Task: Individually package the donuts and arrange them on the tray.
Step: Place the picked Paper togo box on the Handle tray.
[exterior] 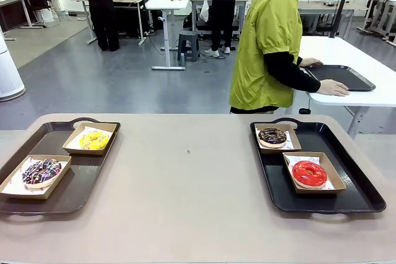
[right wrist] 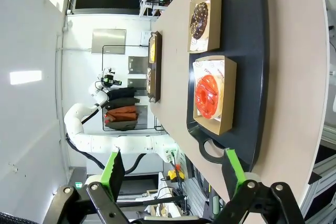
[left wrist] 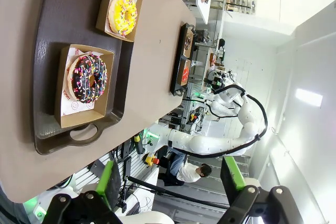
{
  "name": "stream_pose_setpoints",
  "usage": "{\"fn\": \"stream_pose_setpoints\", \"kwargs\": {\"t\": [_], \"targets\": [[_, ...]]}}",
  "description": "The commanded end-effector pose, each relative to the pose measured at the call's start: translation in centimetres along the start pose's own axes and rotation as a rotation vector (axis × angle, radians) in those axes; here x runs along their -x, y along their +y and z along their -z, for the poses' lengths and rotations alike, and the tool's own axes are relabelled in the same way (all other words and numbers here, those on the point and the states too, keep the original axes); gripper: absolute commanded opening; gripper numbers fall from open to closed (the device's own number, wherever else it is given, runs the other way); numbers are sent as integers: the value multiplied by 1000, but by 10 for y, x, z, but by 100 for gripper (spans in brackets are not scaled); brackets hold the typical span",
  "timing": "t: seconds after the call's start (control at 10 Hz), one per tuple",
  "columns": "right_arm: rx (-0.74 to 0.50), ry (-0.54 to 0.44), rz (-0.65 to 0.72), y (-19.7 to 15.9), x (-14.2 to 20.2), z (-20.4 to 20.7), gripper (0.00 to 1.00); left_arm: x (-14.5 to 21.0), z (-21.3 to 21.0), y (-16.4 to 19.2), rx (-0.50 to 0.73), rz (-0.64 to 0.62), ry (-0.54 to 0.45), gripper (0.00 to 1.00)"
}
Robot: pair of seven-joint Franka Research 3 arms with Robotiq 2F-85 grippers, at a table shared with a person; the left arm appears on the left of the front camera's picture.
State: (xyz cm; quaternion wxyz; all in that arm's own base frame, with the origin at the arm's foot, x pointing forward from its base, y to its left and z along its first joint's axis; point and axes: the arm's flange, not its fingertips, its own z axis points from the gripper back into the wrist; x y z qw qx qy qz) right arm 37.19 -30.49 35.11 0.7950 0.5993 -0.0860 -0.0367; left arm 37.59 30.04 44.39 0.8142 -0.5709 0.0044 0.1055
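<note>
Front view: four boxed donuts on two trays. Wrist views: left hand [left wrist: 170, 184] and right hand [right wrist: 175, 174], fingers apart, well clear of sprinkled donut [left wrist: 87, 77] and red donut [right wrist: 207, 96].

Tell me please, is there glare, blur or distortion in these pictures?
Front view: sharp and evenly lit, a soft shine on the red donut. Left wrist view: rolled sideways, the wide lens bending the table edge; the sprinkled donut stays sharp. Right wrist view: also rolled, with a bright light patch on the wall at left.

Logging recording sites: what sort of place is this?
Probably a robotics lab, not a bakery: another white robot arm stands beside the table, height-adjustable work tables fill an open grey floor, and boxed donuts sit on black trays.
</note>
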Motion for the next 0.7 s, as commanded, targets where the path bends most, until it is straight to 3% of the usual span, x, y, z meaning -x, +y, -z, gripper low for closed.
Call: {"fn": "stream_pose_setpoints", "kwargs": {"t": [0.0, 0.6], "targets": [[7, 5, 22, 1, 3, 1, 97, 2, 0, -3, -1, -9, -2, 100], [7, 5, 22, 1, 3, 1, 97, 2, 0, -3, -1, -9, -2, 100]]}}
